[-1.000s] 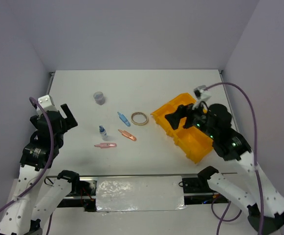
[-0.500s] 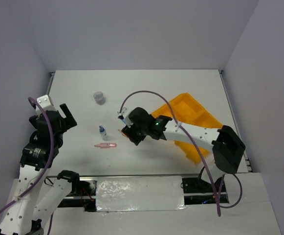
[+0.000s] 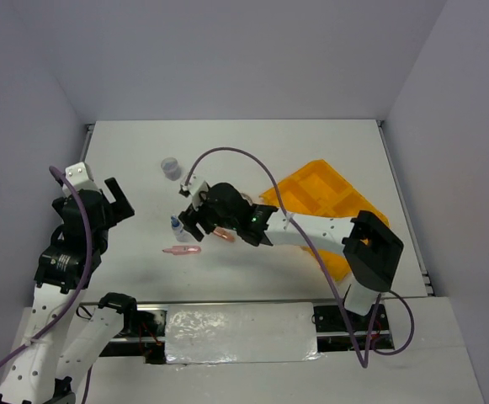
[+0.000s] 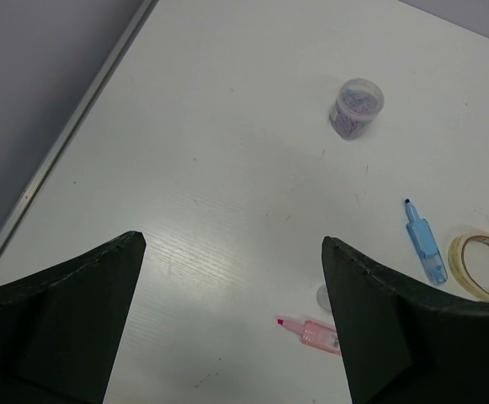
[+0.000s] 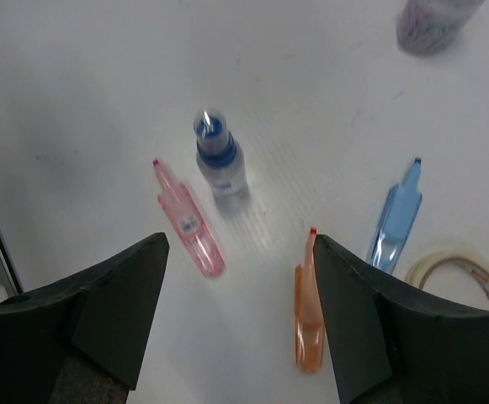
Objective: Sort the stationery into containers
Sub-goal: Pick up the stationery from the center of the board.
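In the top view my right gripper (image 3: 190,223) reaches left over the small items; it is open and holds nothing (image 5: 240,244). Ahead of its fingers stands the blue-capped bottle (image 5: 217,160), with a pink pen piece (image 5: 189,220) to its left. An orange-salmon pen piece (image 5: 308,316) lies below the right finger. The blue pen piece (image 5: 395,219), the tape ring (image 5: 459,282) and the round cup (image 5: 429,21) lie further out. The orange-yellow tray (image 3: 311,168) sits to the right. My left gripper (image 3: 119,202) hangs open at the left (image 4: 231,244), above bare table.
The right arm and its purple cable stretch across the table's middle, covering the tape ring and the blue piece from above. The cup (image 3: 170,167) stands alone towards the back. The table's left rail (image 4: 59,143) runs beside the left gripper.
The right arm swung from above the tray leftwards across the table; its gripper now hovers over the bottle and pen pieces. The left arm has not moved.
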`<control>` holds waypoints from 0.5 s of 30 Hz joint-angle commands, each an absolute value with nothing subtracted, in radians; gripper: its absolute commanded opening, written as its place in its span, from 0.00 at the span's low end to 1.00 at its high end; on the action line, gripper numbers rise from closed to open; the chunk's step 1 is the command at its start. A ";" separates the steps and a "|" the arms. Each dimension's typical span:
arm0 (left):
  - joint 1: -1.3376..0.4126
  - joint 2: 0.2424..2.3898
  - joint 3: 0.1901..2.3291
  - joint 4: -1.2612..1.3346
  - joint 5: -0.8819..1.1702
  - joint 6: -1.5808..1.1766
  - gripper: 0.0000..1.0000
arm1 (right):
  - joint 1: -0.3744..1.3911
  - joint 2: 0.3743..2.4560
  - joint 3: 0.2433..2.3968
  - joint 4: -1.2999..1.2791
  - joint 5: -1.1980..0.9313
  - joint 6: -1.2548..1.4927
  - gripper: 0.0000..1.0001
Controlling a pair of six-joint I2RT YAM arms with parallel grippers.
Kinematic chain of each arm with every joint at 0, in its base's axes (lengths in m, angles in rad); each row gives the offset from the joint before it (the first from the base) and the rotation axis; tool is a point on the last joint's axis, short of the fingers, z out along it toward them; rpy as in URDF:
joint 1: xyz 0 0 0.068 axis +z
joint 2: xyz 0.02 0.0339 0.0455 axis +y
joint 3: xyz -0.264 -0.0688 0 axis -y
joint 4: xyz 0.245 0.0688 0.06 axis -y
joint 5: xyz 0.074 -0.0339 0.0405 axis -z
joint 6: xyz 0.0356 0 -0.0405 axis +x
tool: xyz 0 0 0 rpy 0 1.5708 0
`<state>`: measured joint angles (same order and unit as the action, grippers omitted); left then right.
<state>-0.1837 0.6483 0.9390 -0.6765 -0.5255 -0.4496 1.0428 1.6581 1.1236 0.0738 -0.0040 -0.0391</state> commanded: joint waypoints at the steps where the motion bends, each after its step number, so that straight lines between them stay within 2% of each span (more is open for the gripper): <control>1: -0.176 0.638 0.957 -0.627 -0.512 -0.445 0.99 | 1.045 1.747 1.242 0.189 -0.015 -0.003 0.77; 4: -0.175 0.635 0.954 -0.624 -0.509 -0.442 0.99 | 1.043 1.834 1.327 0.186 -0.002 0.034 0.77; 8: -0.173 0.634 0.953 -0.623 -0.499 -0.440 0.99 | 1.043 1.882 1.316 0.258 -0.035 0.054 0.82; 15: -0.173 0.640 0.953 -0.617 -0.482 -0.437 0.99 | 1.051 1.946 1.322 0.296 -0.041 0.055 0.84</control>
<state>-0.1791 0.6437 0.9390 -0.6704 -0.4984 -0.4480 1.0435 1.9236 1.2976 0.2138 -0.0402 0.0441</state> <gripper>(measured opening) 0.994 0.834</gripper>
